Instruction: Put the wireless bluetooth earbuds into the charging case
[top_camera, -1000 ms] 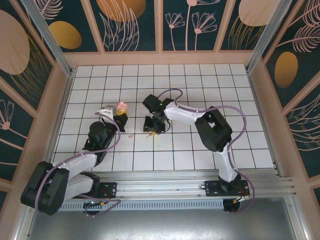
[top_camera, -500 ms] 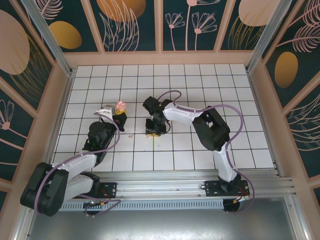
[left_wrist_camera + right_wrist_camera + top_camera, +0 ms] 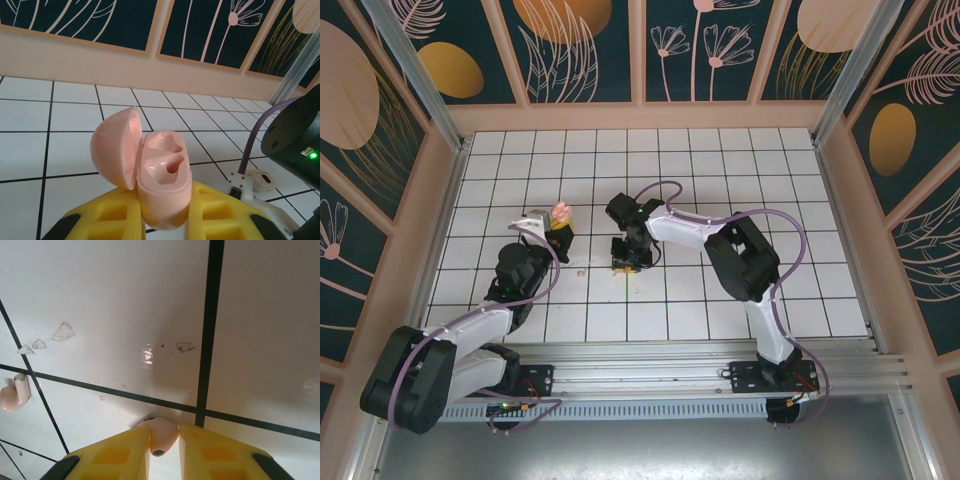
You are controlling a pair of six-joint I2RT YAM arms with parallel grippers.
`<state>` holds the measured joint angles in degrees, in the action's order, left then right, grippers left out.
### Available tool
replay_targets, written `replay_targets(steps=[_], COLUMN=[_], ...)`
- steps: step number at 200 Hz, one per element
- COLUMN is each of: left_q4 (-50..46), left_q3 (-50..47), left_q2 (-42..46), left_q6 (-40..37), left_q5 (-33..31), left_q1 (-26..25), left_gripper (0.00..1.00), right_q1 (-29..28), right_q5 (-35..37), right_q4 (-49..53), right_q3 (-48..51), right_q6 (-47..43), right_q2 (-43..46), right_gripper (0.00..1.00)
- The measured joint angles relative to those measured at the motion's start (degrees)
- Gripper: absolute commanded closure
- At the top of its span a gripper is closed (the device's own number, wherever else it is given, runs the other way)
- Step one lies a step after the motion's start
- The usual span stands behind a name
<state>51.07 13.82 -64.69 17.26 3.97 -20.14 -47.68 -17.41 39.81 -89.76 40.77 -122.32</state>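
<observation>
The pale pink charging case [image 3: 162, 170] stands upright with its lid swung open to the left and both wells bare. My left gripper [image 3: 165, 212] is shut on its lower body. From above, the case [image 3: 561, 211] sits left of centre, at the tip of the left gripper [image 3: 558, 232]. My right gripper [image 3: 164, 440] reaches down to the floor and is shut on one pink earbud [image 3: 160, 434], which is pinched between the yellow fingers [image 3: 117, 452]. The other earbud [image 3: 12, 395] lies loose on the tiles to the left. It also shows in the top view [image 3: 581, 270], between the two grippers.
White tiled floor [image 3: 720, 160] with black grid lines, fenced by low wooden walls [image 3: 640, 115]. The right arm [image 3: 740, 255] arches over the middle of the floor. Small scuff marks [image 3: 62, 331] dot the tile ahead of the right gripper.
The right arm has shifted slightly and its gripper has settled lower on the tile. The left arm and the case have stayed put.
</observation>
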Motion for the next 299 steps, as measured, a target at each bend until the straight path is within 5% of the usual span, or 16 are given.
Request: replay_targets(steps=[70,140,206,299], left_q4=[-2.05,-0.13,2.78,2.67], left_q3=[1.77,2.91,7.93,13.18], left_q2=[-0.15,-6.43,-15.06,-20.11], left_q6=[-1.75,-4.85,-10.21,-12.79], left_q5=[5.86,20.13,28.11,35.23], left_q1=[0.02,-0.02,-6.84,-8.44], left_gripper=[0.85,0.87,0.87,0.87], right_q1=[0.13,1.9,3.08,4.48], right_q5=[3.08,10.19,14.75,13.68], right_q4=[-5.53,-18.43,-30.75,-38.34], right_q3=[5.53,21.9,32.17,37.16], right_q6=[-1.42,-5.66,-16.41,-30.82], right_q2=[3.67,22.14,36.83,47.45], right_gripper=[0.81,0.81,0.81,0.82])
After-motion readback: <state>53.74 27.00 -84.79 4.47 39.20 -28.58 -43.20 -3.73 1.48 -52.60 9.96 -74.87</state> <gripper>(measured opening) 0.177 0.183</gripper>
